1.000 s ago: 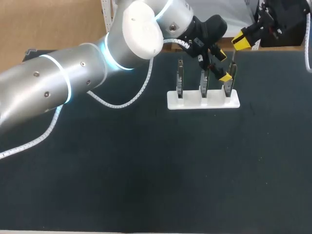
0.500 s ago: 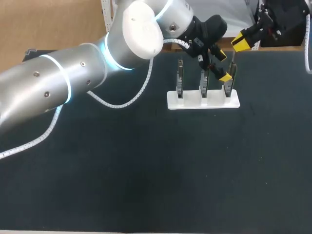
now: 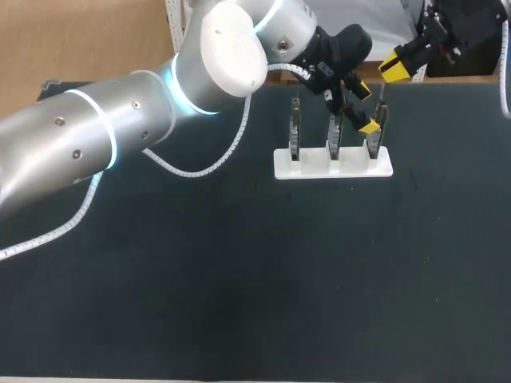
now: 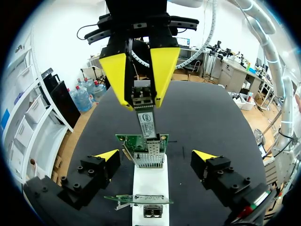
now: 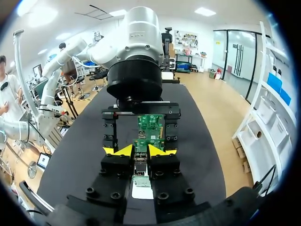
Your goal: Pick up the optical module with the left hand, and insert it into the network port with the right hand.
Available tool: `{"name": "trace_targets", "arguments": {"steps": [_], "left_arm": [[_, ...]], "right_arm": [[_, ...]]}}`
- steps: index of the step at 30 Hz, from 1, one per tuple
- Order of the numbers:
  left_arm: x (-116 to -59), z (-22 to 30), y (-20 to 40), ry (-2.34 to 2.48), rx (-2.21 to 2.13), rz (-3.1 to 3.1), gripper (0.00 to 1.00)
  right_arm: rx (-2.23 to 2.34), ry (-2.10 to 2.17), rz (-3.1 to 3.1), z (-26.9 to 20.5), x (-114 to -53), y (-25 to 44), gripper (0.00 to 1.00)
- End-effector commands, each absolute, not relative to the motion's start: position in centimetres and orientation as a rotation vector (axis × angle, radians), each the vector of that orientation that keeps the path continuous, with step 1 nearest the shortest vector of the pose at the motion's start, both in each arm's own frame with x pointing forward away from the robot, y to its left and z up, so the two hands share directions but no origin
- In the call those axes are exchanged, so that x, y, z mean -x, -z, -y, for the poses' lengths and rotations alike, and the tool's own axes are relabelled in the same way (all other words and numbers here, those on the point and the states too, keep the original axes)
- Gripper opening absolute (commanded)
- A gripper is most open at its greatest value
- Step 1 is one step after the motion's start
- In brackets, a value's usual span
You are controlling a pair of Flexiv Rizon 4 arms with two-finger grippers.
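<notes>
Optical module (image 4: 146,117) pinched upright in right fingers (image 4: 162,66), tip at network port (image 4: 149,151), aligned for insertion | left fingers (image 4: 107,156) spread wide, flanking card (image 4: 134,140), giving clearance | rack (image 3: 333,165) on counter (image 3: 239,279)

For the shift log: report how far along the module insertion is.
Done: the optical module is picked up and sits clamped in the right gripper. The left gripper is open, its fingers either side of the green board. In hand: the module's lower end is at the network port on that board. Left: whether it is fully seated cannot be told; pushing home and release remain.
</notes>
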State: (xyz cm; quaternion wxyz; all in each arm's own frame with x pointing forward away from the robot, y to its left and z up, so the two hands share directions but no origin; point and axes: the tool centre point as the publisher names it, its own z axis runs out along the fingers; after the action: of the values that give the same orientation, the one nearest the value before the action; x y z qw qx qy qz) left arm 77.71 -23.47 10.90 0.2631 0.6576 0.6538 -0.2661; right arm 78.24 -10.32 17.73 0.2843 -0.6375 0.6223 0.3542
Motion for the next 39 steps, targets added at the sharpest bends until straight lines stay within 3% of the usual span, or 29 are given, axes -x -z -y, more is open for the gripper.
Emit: {"name": "trace_targets", "arguments": {"steps": [1,39], "left_arm": [[-77.9,23.5,-10.9,0.721,-1.784,-1.768,1.0],[-77.9,23.5,-10.9,0.721,-1.784,-1.768,1.0]], "right_arm": [[1.695,-0.939,-1.67,10.3,-77.9,-17.6,0.0],[1.716,-0.964,-1.655,10.4,-77.9,-17.4,0.0]]}}
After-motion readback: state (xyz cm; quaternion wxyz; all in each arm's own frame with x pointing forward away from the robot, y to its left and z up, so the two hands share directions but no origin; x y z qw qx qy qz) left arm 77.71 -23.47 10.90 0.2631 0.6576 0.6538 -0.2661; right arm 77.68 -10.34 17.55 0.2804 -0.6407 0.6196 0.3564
